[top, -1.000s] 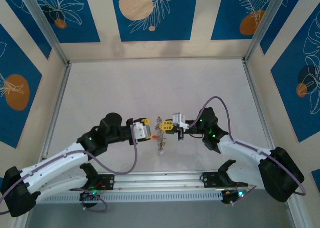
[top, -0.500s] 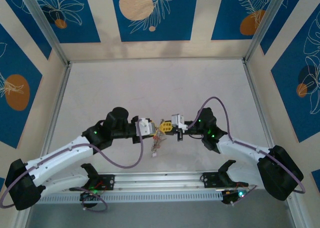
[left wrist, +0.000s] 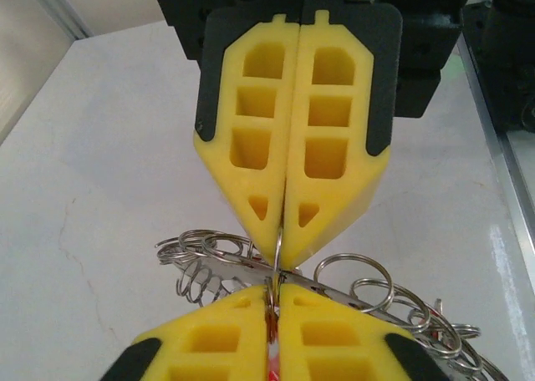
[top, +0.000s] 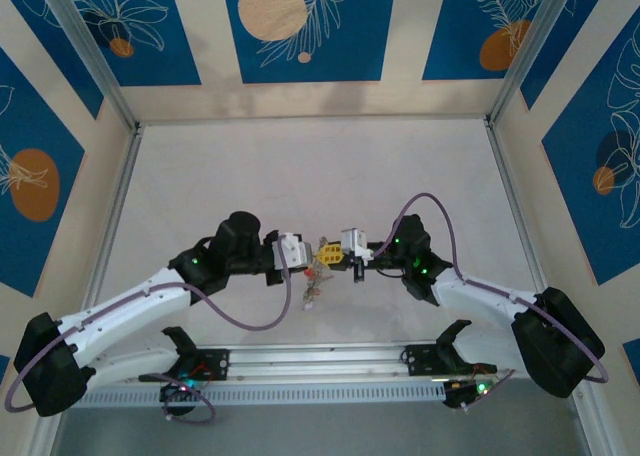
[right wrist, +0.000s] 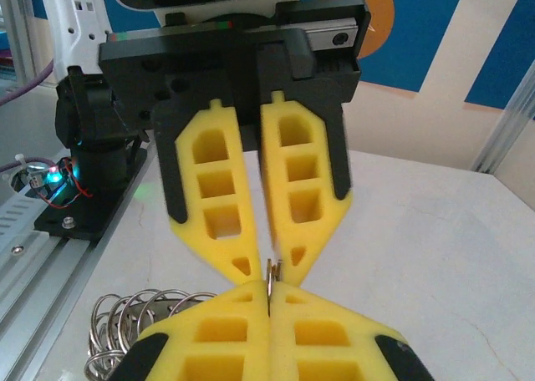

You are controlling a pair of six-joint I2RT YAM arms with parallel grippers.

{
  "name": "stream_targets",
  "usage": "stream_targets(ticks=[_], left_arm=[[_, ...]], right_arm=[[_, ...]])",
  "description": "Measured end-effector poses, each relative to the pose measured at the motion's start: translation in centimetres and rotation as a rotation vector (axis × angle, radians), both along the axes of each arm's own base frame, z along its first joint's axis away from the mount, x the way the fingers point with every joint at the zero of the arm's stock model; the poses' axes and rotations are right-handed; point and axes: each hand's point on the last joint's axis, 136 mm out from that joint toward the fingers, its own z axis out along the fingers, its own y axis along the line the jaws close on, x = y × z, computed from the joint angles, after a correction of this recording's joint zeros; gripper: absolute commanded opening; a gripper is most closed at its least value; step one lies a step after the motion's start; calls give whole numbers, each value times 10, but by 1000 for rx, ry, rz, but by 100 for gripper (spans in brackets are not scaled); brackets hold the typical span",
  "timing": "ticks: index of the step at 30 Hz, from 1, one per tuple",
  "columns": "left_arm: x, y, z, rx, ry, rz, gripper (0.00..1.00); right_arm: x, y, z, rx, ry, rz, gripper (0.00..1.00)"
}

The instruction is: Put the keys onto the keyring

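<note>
Both grippers are nose to nose over the near middle of the table (top: pixel 300 176), tips almost touching. Left gripper (left wrist: pixel 274 293): pads slightly apart, still closing, with a sliver of red between them. I read that as a key (left wrist: pixel 270 337) seen edge-on, though so little of it shows that I can't be sure. Right gripper (right wrist: pixel 270 289): clamped on a thin wire loop that stands up from the keyring (left wrist: pixel 351 296). The ring's grey band sits just below the two tips, crowded with small split rings (left wrist: pixel 355 274), and it seems to hang clear of the table.

So by my judgement this is the threading step. My right side holds the ring and my left presents the key, and as far as I can see the key's hole is not yet on the wire. The next move calls for fine alignment. I'd nudge the left tip until the hole meets the free end of the wire, then push along the loop, not across it. The right grip has to be firm. Any twist there and the loop swings away from the key.
</note>
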Motion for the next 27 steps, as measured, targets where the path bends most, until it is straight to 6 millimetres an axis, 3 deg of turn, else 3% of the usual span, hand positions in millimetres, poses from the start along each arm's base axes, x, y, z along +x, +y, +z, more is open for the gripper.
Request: stream_targets(ticks=[5,11,24,25,27], left_arm=[[-1,0,0,-4,11,-3,7],[-2,-1,1,-14,29,-9,14],[1,-3,-1,-19,68,1,0],[1,-3,-1,-16,71,3,0],[3,-1,1,3,78,20,0]], right_arm=[[0,0,0,-1,-13,1,0],[-2,1,0,-1,-17,7,0],[0,-1,-1,-13,-31,-13,0],[1,-1,-1,-16,-35,-18,1],[2,-1,-1,-24,-49,-31,14]])
